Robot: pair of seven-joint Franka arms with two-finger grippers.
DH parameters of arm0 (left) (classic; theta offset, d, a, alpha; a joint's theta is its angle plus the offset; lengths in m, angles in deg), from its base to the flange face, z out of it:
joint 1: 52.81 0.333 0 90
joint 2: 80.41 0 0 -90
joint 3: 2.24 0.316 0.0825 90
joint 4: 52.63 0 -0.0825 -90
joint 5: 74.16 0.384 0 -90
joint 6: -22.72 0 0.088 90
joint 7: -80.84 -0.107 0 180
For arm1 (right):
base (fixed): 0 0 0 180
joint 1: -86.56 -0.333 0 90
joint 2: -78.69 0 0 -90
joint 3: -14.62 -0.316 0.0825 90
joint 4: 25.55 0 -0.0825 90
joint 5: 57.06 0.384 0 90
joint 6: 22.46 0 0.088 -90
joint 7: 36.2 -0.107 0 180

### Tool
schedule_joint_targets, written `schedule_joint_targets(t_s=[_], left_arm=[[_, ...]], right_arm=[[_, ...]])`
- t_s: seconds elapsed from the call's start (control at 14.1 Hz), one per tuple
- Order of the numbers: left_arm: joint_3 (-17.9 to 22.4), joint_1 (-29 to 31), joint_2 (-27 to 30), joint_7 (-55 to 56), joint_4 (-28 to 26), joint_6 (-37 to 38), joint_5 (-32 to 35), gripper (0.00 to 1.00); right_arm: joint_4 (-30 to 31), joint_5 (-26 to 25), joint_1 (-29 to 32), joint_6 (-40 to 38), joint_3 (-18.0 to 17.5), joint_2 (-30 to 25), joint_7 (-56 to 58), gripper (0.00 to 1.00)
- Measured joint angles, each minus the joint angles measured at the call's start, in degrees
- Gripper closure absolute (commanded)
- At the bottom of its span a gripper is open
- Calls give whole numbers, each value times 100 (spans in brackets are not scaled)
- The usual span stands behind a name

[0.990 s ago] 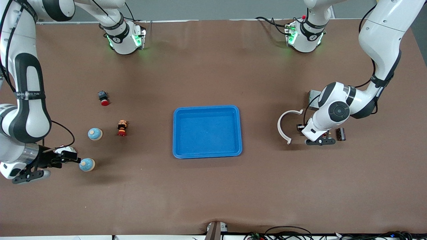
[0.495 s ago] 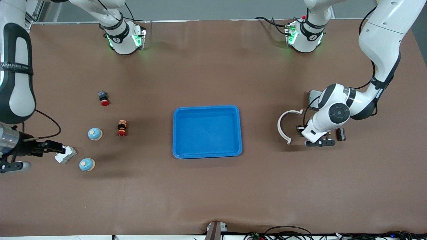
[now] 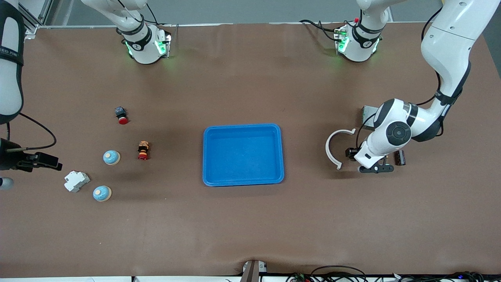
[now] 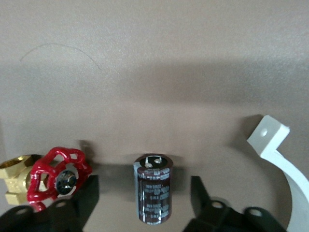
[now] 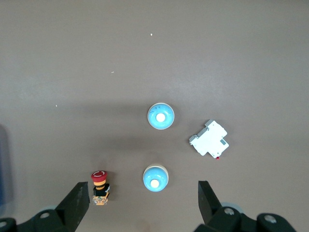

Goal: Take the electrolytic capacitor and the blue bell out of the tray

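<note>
**Op:** I have the left gripper [image 4: 145, 200] low over the table at the left arm's end, fingers spread, with the electrolytic capacitor [image 4: 153, 188] lying free between them on the brown mat. The tray [image 3: 243, 154] sits mid-table, well apart, and looks empty.

**Obs:** And the bells?

**Op:** Two blue bells [image 3: 111, 157] [image 3: 102, 193] on the mat at the right arm's end, both outside the tray. The right gripper [image 5: 144, 203] hangs above them, fingers wide, holding nothing.

**Obs:** So how do I finish well?

**Op:** I'd lift the left arm straight up, so neither finger clips the capacitor and rolls it toward the red-handled valve [image 4: 57, 172] or the white curved bracket [image 4: 277, 159] beside it.

**Obs:** The front camera hides that capacitor.

**Op:** Yes, the arm's wrist covers it; only the left wrist view shows it released. The right wrist view adds the white breaker [image 5: 209, 139] and the red push-button [image 5: 99, 187] near the bells.
</note>
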Motion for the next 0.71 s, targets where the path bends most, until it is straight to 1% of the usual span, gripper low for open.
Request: schedule_joint_targets(t_s=[0.21,0.35,0.57,0.71], left_arm=[[1,70,158,-52,-5,62,25,0],[-5,278,367,-496,-30,196,40,0],[-41,831,727,-1426,-114,377,24,0],[-281,1373,948,-2159,-140,622,-231,0]], right_arm=[[-2,0,-122,-243,-29,-331,-204,0],[-1,-5,-253,-339,-39,-565,-320,0],[73,-7,-348,-503,-47,-840,-361,0],[219,-25,-411,-503,-49,-972,-368,0]])
